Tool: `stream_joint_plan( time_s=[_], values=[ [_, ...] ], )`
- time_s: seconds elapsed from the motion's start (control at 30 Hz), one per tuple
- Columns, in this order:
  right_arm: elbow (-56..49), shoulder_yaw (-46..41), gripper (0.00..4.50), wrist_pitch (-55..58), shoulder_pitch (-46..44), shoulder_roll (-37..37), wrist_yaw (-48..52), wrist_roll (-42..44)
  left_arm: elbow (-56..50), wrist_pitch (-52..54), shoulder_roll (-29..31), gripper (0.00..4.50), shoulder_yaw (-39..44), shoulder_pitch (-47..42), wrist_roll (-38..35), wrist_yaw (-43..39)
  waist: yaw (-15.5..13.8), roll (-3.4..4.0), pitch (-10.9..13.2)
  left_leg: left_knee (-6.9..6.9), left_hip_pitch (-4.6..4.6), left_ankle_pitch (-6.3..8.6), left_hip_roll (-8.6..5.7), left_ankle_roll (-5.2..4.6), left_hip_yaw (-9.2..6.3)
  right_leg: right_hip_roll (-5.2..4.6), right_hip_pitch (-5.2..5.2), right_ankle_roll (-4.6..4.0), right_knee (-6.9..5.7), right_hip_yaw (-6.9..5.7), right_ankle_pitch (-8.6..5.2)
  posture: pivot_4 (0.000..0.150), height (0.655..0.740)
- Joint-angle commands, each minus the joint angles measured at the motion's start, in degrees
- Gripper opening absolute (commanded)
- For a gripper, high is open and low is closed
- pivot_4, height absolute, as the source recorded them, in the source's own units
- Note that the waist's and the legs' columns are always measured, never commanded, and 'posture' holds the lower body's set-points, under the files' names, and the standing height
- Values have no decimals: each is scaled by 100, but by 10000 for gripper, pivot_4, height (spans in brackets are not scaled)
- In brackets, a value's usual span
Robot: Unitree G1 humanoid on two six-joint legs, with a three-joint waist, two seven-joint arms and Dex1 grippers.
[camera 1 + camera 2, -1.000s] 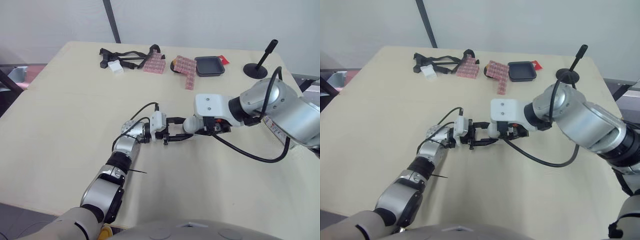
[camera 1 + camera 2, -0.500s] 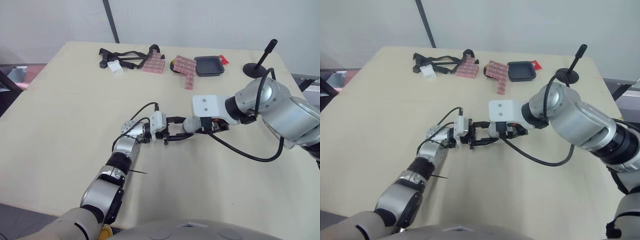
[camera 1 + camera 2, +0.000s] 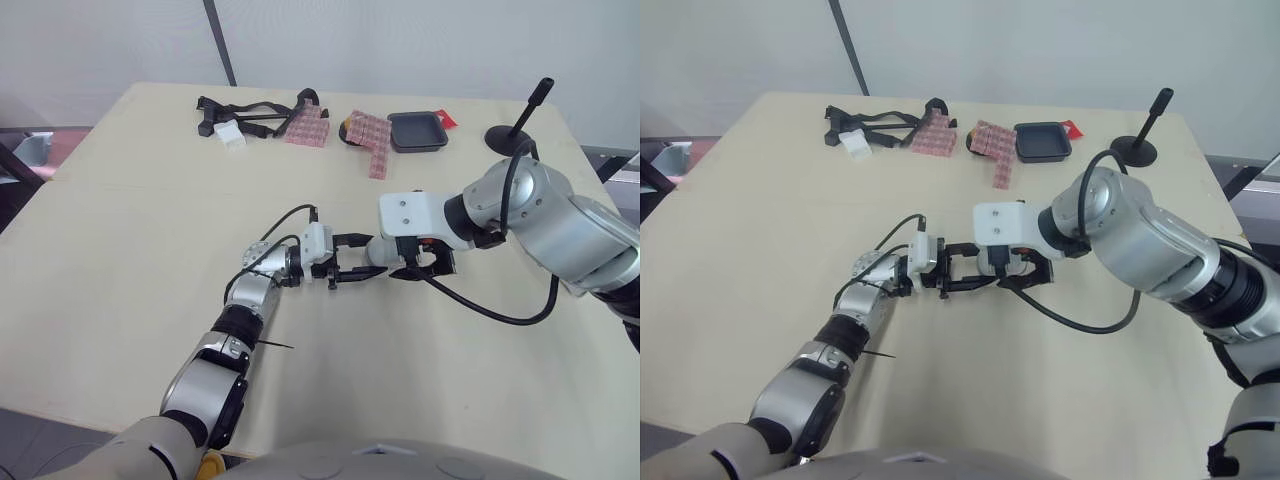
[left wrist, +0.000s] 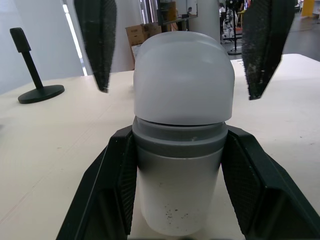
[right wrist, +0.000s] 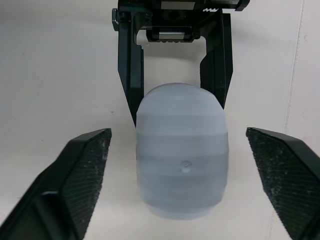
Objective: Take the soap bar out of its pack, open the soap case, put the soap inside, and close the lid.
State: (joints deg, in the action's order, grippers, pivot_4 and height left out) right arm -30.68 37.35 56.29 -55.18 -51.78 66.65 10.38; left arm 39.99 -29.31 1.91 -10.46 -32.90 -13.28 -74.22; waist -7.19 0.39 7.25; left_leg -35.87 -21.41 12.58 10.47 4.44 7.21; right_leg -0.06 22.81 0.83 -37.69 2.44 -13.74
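Left pincer (image 4: 178, 135) is clamped on the case (image 5: 181, 170), its two fingers pressed to the grey lower half. It holds the case low over the tabletop (image 3: 140, 250) at the middle of the frame. Right pincer (image 5: 177, 132) faces it tip to tip with its fingers spread wide, one on each side of the pale lid (image 4: 182, 75) and touching neither side.

The pack (image 3: 372, 135) lies at the right of the table, mostly hidden by the right arm, so it is not clear whether the unwrapping is done. The lid sits on the case with only a seam between the two halves. It is not clear enough to tell whether the soap is inside. If the case is empty, what is left is to unwrap the soap if that is not done, pull off the lid, load the soap and close it. If the soap is in, the task is at its end.

The left arm reaches forward from the lower left of the frame, its forearm straight and close to the tabletop. The right arm comes in from the right edge, bent at the elbow, with its wrist turned toward the left arm so the open fingers line up with the lid end.
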Motion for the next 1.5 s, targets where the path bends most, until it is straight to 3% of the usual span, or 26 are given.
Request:
stream_joint_plan(
  time_s=[0.03, 0.23, 0.6, 0.8, 1.07, 1.5],
  values=[
    [-49, -175, 44825, -1, -81, 9, 7, -65, -146, -19, 13, 19444, -31, 16, -13, 17, 1, 0, 0, 0, 0, 0, 0, 0, 0, 0, 0, 0, 0, 0, 0, 1500, 7400],
    [-419, -552, 44825, 266, 98, -286, -1, 117, -171, 13, 45, 19444, -22, 39, -28, 32, -15, 0, 0, 0, 0, 0, 0, 0, 0, 0, 1, 0, 0, 0, 0, 1500, 7400],
    [-861, -2404, 44825, 1126, 502, -876, -23, 1196, -225, 70, 128, 19444, -8, 55, -82, 4, -8, 0, 0, 0, -5, 1, 1, -2, 5, 1, -1, 0, 1, 7, 0, 1500, 7400],
    [-476, -2787, 27394, 1667, 343, -363, -564, 1545, -213, 69, 154, 19444, -12, 31, -91, -24, 15, 0, 0, 0, -5, 1, 1, -1, 9, 2, -2, 0, -2, 9, 0, 1500, 7400],
    [-462, -2748, 576, 1995, 275, -61, -862, 2010, -163, 48, 168, 19444, -2, -10, -65, 5, -16, 1, -1, 0, -2, 1, 0, -1, 9, 2, -1, 0, 0, 9, 0, 1500, 7400],
    [-785, -2617, 194, 1651, 907, -109, -1117, 2425, -261, 71, 199, 19444, -14, 46, -60, 44, -25, 1, -1, 1, -4, 1, -1, 0, 9, 2, -3, 0, 5, 9, 0, 1500, 7400]
  ],
)
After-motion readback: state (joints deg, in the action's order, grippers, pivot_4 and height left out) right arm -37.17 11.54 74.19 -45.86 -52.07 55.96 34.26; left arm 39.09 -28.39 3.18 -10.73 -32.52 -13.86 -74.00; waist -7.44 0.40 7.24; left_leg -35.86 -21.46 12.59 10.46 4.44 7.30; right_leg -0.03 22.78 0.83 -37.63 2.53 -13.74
